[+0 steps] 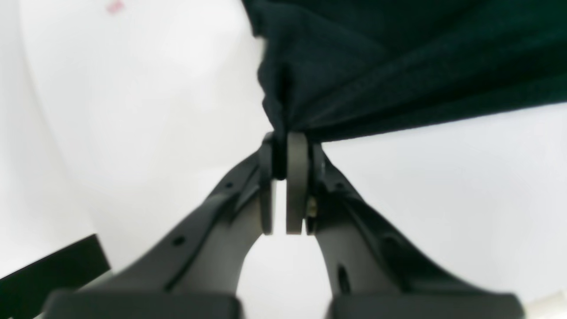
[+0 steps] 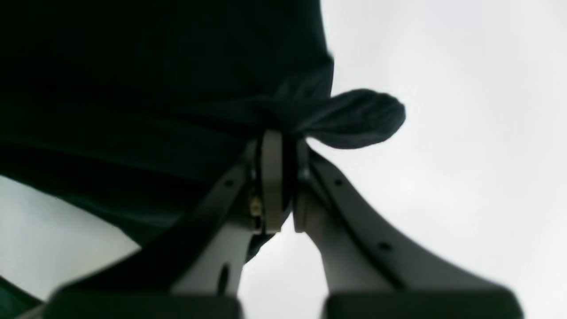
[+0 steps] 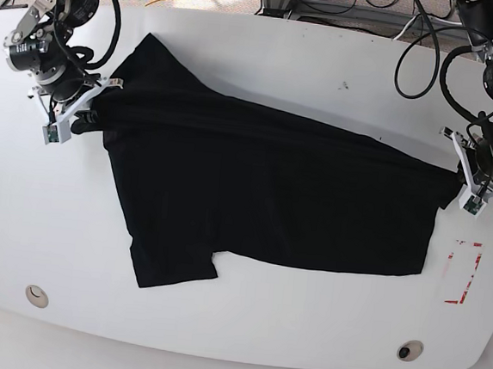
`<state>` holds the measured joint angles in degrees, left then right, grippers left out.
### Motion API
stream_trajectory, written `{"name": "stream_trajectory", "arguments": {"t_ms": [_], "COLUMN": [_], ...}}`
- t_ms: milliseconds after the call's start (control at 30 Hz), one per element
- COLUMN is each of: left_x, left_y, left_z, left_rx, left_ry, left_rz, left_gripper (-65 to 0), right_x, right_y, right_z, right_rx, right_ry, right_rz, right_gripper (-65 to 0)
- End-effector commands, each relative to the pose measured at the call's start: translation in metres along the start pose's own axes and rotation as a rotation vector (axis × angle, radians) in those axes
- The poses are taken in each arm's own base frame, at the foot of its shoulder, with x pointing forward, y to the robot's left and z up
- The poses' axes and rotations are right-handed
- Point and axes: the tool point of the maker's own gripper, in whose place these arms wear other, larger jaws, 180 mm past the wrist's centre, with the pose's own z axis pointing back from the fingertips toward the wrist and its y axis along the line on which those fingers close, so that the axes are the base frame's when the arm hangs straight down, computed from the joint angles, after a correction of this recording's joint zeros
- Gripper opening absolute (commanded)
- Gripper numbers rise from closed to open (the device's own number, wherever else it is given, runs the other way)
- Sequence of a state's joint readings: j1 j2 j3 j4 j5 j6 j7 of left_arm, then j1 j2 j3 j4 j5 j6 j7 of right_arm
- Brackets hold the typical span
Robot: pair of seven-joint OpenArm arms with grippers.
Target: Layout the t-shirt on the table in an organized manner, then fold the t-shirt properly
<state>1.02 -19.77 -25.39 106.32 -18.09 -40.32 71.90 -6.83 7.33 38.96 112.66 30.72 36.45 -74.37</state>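
The black t-shirt [image 3: 254, 194] lies spread across the white table [image 3: 243, 322], stretched between both arms, with one sleeve [image 3: 170, 264] pointing toward the front edge. At the shirt's right end in the base view, my left gripper [image 3: 456, 179] is shut on a corner of the cloth. The left wrist view shows that gripper [image 1: 283, 137] with its jaws pinched on bunched black fabric [image 1: 376, 66]. My right gripper [image 3: 86, 119] is shut on the shirt's left edge. In the right wrist view it [image 2: 283, 135] clamps gathered cloth [image 2: 177, 88], and a small flap [image 2: 359, 117] sticks out beside it.
A red tape rectangle [image 3: 463, 273] marks the table just right of the shirt's hem. Two small round holes [image 3: 36, 294] [image 3: 410, 349] sit near the front edge. Cables [image 3: 348, 8] and equipment lie beyond the far edge.
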Motion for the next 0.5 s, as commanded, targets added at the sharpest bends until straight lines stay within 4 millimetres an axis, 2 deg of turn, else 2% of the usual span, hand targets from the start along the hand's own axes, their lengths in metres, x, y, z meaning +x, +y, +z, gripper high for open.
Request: {"name": "stream_trajectory", "arguments": {"t_ms": [0,67,200,300,467], "left_x": [0.017,0.025,0.034,0.034,0.036], "left_y": [0.019,0.012,0.014,0.016,0.006], "left_z": [0.009,0.003,-0.004,-0.013,-0.033], "left_rx": [0.057,0.035,0.02,-0.001,-0.069], "left_ry": [-0.022,-0.035,-0.049,-0.041,-0.028], "left_rz": [-0.011,-0.003,0.021,0.048,0.112], "left_gripper": [-64.7,-64.7,-64.7,-64.6,-64.6], "right_x": [0.025,0.032,0.04,0.042,0.049], "right_y": [-0.008,-0.009,-0.012,-0.014,-0.024], "right_z": [0.005,0.002,-0.009,-0.019,-0.03], "right_rx": [-0.024,-0.019,0.003,0.026,0.042], "right_ry": [-0.06,-0.074,-0.085,-0.082,-0.077], "right_rz": [0.034,0.029,-0.004,-0.038,-0.067], "right_gripper": [-64.8,-64.8,-64.8,-64.7,-64.5]}}
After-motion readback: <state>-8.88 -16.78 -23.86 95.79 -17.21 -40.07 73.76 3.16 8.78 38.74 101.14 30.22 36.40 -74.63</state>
